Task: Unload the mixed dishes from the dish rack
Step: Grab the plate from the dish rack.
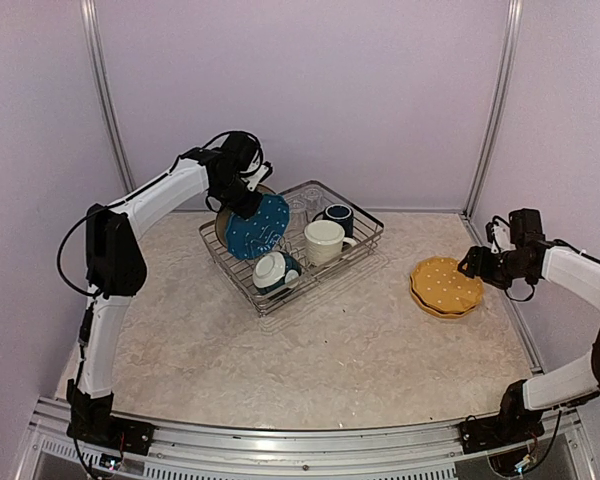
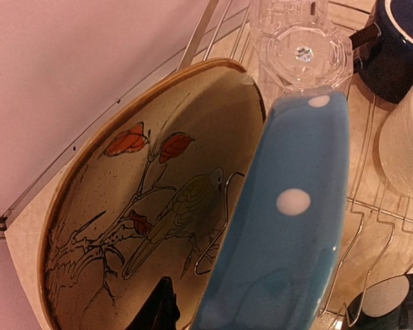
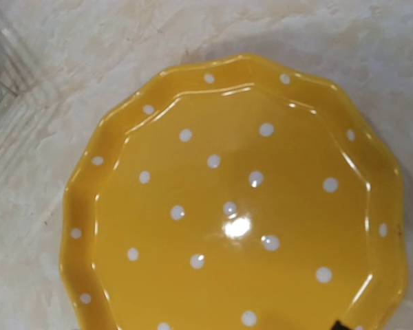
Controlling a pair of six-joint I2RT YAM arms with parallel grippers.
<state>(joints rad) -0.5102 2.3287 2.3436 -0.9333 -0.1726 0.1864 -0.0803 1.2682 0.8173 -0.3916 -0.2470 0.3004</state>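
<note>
Marbled table (image 1: 310, 340), lilac walls (image 1: 300, 90): right hand (image 1: 475, 262) released beside yellow plates (image 1: 445, 286); left hand (image 1: 235, 200), grip unclear.

Soft, even light is falling from overhead across the table (image 1: 330, 330), leaving only faint shadows under the dish rack (image 1: 355, 251) and the yellow plate (image 1: 446, 287). The walls are showing a pale lilac cast. Directly under the right gripper (image 1: 474, 263), the yellow plate is throwing back one small white glare spot near its middle, and its dots are reading crisp. Beside the left gripper (image 1: 245, 203), the blue plate (image 2: 289, 227) is sitting so close to the lens that its rim and dots are blurring. The bird plate (image 2: 144, 206) behind it is showing sharp under a warm tint. The glass (image 2: 304, 48) beyond is catching a bright sparkle.
</note>
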